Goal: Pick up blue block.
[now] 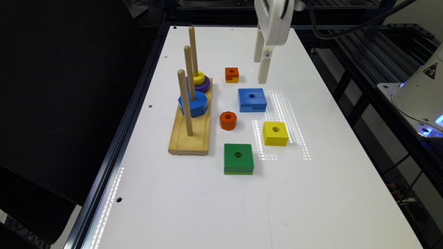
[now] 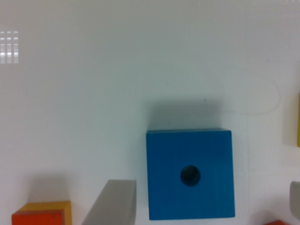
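The blue block (image 1: 252, 99) is a flat blue square with a round centre hole and a notch in its near side, lying on the white table (image 1: 214, 207) near the middle. My gripper (image 1: 260, 71) hangs above the table roughly over the block, well clear of it. In the wrist view the blue block (image 2: 190, 174) lies below, between my two grey fingers (image 2: 112, 204), which stand wide apart on either side. The gripper (image 2: 204, 199) is open and holds nothing.
A wooden peg stand (image 1: 191, 124) with a blue octagon, a purple ring and a yellow ring stands to the exterior view's left. Around the blue block lie an orange-yellow block (image 1: 231, 74), an orange octagon (image 1: 228, 120), a yellow block (image 1: 275, 133) and a green block (image 1: 238, 158).
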`<action>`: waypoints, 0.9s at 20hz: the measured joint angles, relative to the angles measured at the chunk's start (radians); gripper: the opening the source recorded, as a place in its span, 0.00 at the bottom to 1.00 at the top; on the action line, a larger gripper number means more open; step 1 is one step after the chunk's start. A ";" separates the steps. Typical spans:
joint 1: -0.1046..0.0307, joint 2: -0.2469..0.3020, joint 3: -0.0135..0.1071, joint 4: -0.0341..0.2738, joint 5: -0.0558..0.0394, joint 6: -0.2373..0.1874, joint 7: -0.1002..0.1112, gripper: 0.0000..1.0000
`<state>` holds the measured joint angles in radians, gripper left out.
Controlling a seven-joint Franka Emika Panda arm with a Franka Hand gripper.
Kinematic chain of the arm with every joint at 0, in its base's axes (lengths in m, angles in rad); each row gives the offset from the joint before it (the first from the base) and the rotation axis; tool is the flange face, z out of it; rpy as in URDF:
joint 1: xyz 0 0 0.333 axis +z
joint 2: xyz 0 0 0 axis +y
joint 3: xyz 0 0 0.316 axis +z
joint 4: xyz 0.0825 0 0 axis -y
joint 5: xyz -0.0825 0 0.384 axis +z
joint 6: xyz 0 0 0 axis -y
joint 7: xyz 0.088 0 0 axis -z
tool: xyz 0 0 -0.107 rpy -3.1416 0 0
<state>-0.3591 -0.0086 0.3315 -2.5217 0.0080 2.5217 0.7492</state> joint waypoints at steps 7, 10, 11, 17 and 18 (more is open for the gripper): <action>-0.004 0.000 0.000 0.000 -0.0013 0.001 -0.001 1.00; -0.005 0.000 0.000 0.000 -0.0014 0.001 -0.001 1.00; -0.005 0.000 0.000 0.000 -0.0015 0.001 -0.001 1.00; -0.015 0.075 -0.002 -0.009 -0.0256 0.079 -0.001 1.00; -0.017 0.083 -0.002 -0.008 -0.0295 0.087 -0.001 1.00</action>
<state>-0.3763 0.0747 0.3295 -2.5299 -0.0215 2.6091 0.7481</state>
